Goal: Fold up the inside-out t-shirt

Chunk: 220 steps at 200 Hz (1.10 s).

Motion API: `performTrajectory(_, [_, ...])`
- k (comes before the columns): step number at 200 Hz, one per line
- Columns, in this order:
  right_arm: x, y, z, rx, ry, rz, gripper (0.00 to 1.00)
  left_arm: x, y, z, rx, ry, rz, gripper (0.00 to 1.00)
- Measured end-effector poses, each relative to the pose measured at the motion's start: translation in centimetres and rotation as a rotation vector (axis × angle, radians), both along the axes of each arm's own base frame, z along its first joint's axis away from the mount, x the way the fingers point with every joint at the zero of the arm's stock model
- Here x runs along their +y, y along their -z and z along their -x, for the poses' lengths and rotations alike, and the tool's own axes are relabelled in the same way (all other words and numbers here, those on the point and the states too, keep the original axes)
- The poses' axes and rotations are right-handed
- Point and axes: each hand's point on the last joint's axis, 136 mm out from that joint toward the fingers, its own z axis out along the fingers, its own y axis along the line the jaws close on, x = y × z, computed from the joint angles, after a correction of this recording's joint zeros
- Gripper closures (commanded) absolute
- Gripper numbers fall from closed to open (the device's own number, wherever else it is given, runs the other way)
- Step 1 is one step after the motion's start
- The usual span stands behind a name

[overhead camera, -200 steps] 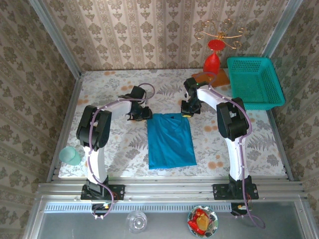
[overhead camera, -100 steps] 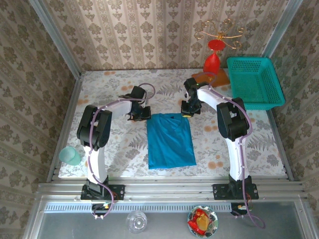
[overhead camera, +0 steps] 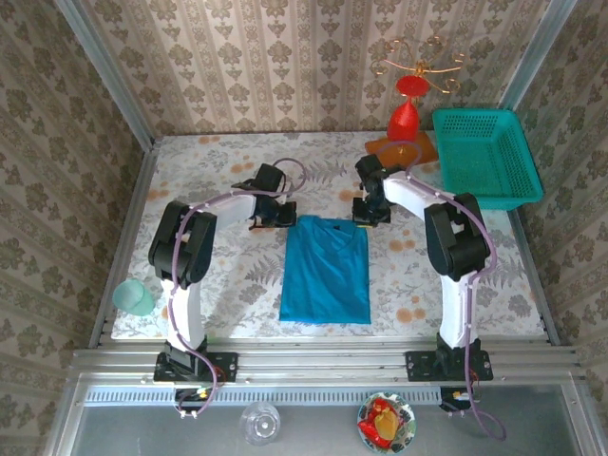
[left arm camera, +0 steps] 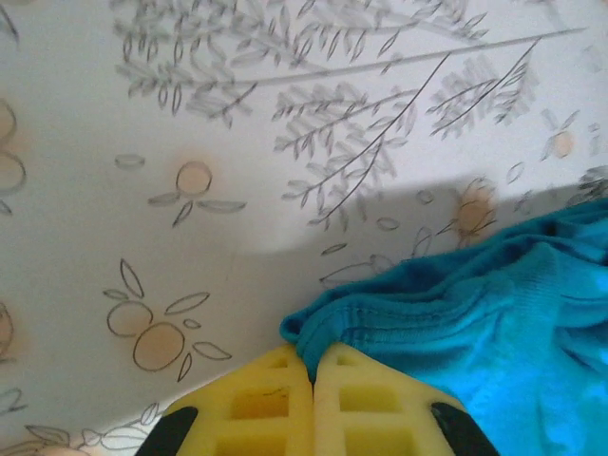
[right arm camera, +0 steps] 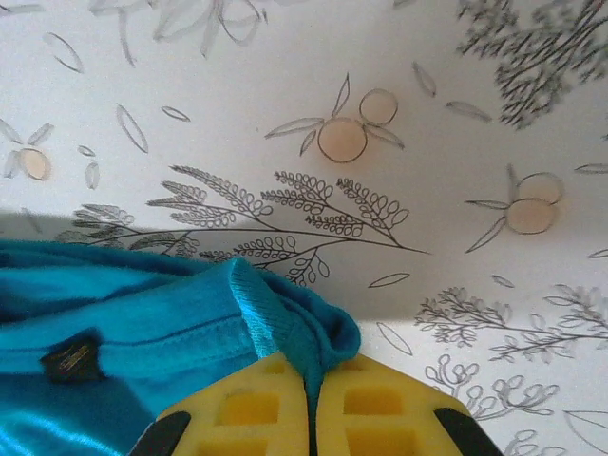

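The t-shirt (overhead camera: 326, 275) lies centred on the table (overhead camera: 214, 161), basket (overhead camera: 486, 157) at far right.

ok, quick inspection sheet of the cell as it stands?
Surface: floral-print table, no spills seen.
Job's things: blue t-shirt lying flat mid-table, far corners pinched.
Clutter: teal basket far right, red ornament beside it, green cup at left edge.
Grippers: left gripper and right gripper both shut on the t-shirt's far edge.
Cables: purple cable along each arm, no snag seen.
Surroundings: wallpapered walls, metal frame.
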Motion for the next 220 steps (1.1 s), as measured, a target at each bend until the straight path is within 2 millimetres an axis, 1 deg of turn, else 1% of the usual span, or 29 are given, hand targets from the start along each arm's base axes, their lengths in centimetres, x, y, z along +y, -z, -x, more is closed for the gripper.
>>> performTrajectory(22, [-0.5,-1.7,-1.0,-0.097,0.001,-0.012,1.00,0.2,-1.5,-1.2,-0.058,0.015,0.042,1.00])
performTrajectory(48, [-1.1,-3.7,-2.8,-0.214,0.006,-0.029,1.00,0.7,-2.8,-2.9,-0.111,0.019,0.080,1.00])
performTrajectory(66, [-1.2,-4.6,-4.1,-0.273,0.003,-0.040,1.00,0.6,-4.1,-3.9,-0.148,0.031,0.105,1.00])
performTrajectory(85, [-1.2,-5.0,-4.8,-0.307,-0.001,-0.044,1.00,0.1,-5.6,-4.9,-0.196,0.047,0.136,1.00])
performTrajectory(101, [-1.1,-5.3,-5.3,-0.329,-0.003,-0.049,1.00,-0.4,-6.3,-5.3,-0.223,0.063,0.157,1.00])
performTrajectory(130, [-1.0,-6.0,-5.7,-0.357,-0.004,-0.056,1.00,-0.6,-6.8,-5.5,-0.239,0.075,0.180,1.00])
performTrajectory(145, [-1.0,-7.2,-5.8,-0.388,-0.007,-0.063,1.00,-0.5,-7.2,-5.6,-0.250,0.076,0.184,1.00])
performTrajectory(156, [-1.0,-8.7,-5.9,-0.421,-0.013,-0.068,1.00,-0.4,-7.9,-5.7,-0.266,0.077,0.187,1.00])
performTrajectory(171, [-1.0,-11.2,-5.9,-0.478,-0.019,-0.077,1.00,-0.1,-9.9,-5.8,-0.304,0.077,0.202,1.00])
performTrajectory(182, [-1.0,-13.4,-6.1,-0.527,-0.021,-0.086,1.00,0.0,-11.9,-6.0,-0.342,0.080,0.218,1.00])
performTrajectory(201, [-1.0,-17.6,-6.6,-0.622,-0.031,-0.100,1.00,0.1,-16.5,-6.8,-0.439,0.089,0.252,1.00])
performTrajectory(220, [-1.1,-21.4,-6.5,-0.708,-0.040,-0.115,1.00,0.3,-21.2,-6.8,-0.538,0.100,0.282,1.00])
